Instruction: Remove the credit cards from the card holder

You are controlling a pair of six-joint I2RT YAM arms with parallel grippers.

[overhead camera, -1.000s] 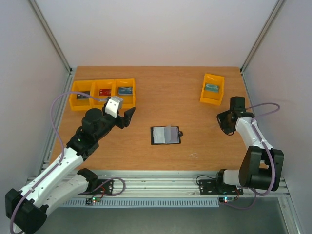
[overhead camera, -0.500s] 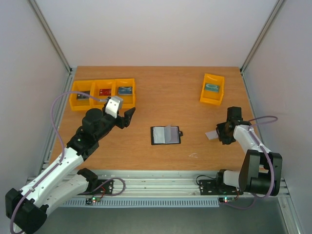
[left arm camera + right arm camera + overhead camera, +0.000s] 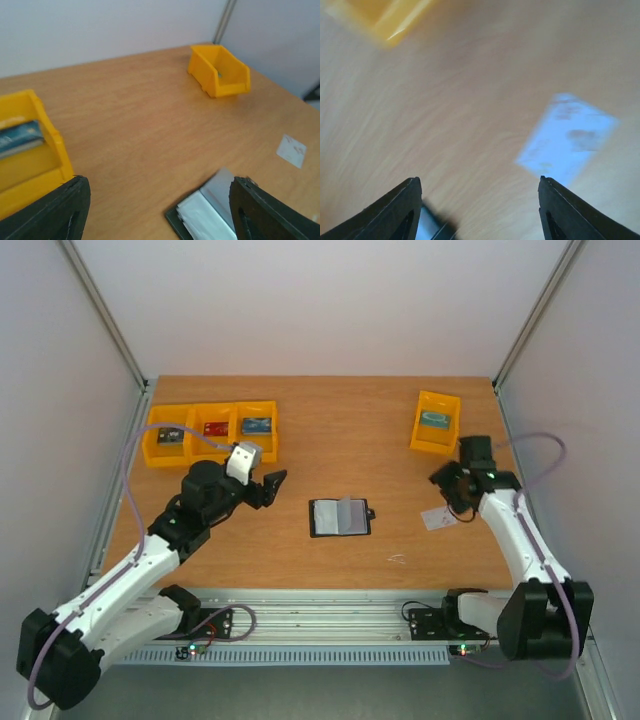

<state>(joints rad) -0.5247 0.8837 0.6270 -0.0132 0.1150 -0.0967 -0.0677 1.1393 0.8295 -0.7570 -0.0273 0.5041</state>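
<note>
The card holder (image 3: 341, 517) lies in the middle of the table (image 3: 340, 430). Right of it, well apart, a loose card (image 3: 438, 518) lies flat. Behind the holder to the left stands a row of three bins (image 3: 234, 426); behind to the right, a single bin (image 3: 433, 447). The left gripper (image 3: 272, 483) hangs left of the holder, the right gripper (image 3: 447, 483) right of it.

Bare table (image 3: 340, 430) surrounds the open card holder (image 3: 341, 517) on all sides, with the yellow bins (image 3: 160, 455) well apart at the back and only the whitish card (image 3: 438, 518), apparently flat, to its right.
</note>
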